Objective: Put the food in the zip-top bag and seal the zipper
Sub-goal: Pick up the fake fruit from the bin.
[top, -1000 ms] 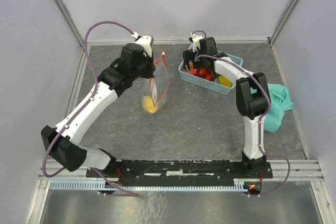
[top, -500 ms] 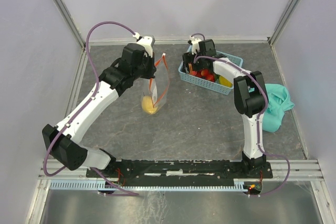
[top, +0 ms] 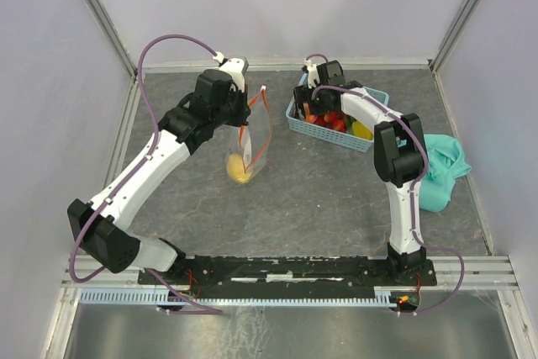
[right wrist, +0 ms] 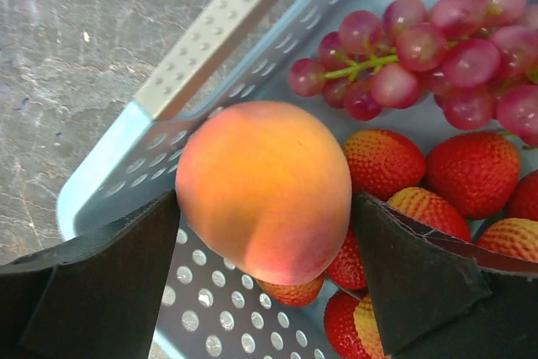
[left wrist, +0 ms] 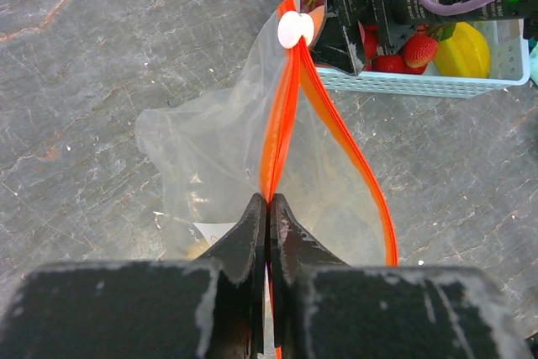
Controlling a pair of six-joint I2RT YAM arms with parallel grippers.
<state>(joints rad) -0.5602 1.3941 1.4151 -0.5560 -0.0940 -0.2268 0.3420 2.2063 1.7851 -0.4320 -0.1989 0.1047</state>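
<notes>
Our left gripper [left wrist: 267, 203] pinches one side of the zipper [left wrist: 284, 115], holding the zip-top bag [left wrist: 202, 149] upright left of centre. Our right gripper [right wrist: 265, 233] clasps the peach [right wrist: 265, 178] over the basket [right wrist: 210, 48], far right. The bag's mouth gapes narrowly, so we judge the peach may catch its rim and slip free.

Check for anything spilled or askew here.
Nothing stands out. Left gripper pinches the zipper of the zip-top bag, mouth gaping; right gripper grips the peach in the basket. No food spilled.

Peach [right wrist: 265, 191] orange-pink, grapes [right wrist: 420, 48] purple, strawberries [right wrist: 471, 170] red, basket [right wrist: 210, 48] light-blue, zipper [left wrist: 281, 124] red-orange.
</notes>
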